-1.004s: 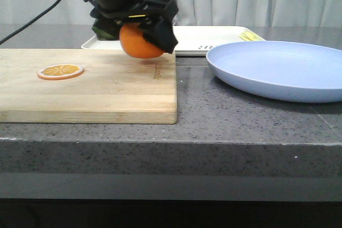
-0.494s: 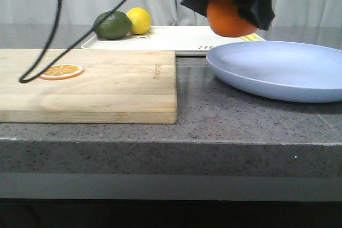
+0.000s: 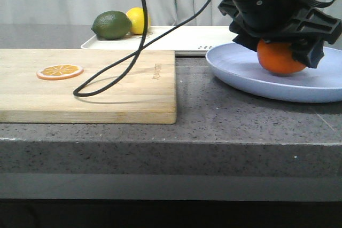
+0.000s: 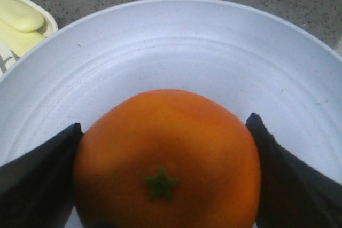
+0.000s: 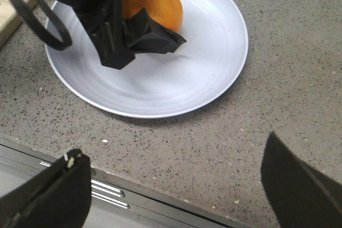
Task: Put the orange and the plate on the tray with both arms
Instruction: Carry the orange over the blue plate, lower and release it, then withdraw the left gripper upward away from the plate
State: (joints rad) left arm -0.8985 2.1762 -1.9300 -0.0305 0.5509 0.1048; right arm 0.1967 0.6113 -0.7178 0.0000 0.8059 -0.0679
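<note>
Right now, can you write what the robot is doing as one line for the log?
left gripper: opening around orange | orange: over plate | right gripper: open, empty, off the plate | tray: behind plate

Matte smooth plate (image 3: 251,76), pale wooden cutting board (image 3: 123,92) — speckled stone-like counter (image 3: 214,126), dimpled orange (image 4: 165,158)

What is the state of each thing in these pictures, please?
orange: being released by left pincer, down on the plate
plate: on the counter, not on the tray
tray: carries avocado and lemon at one end
left pincer: opening around orange
right pincer: open, empty, above the counter
orange slice: flat on cutting board
</note>
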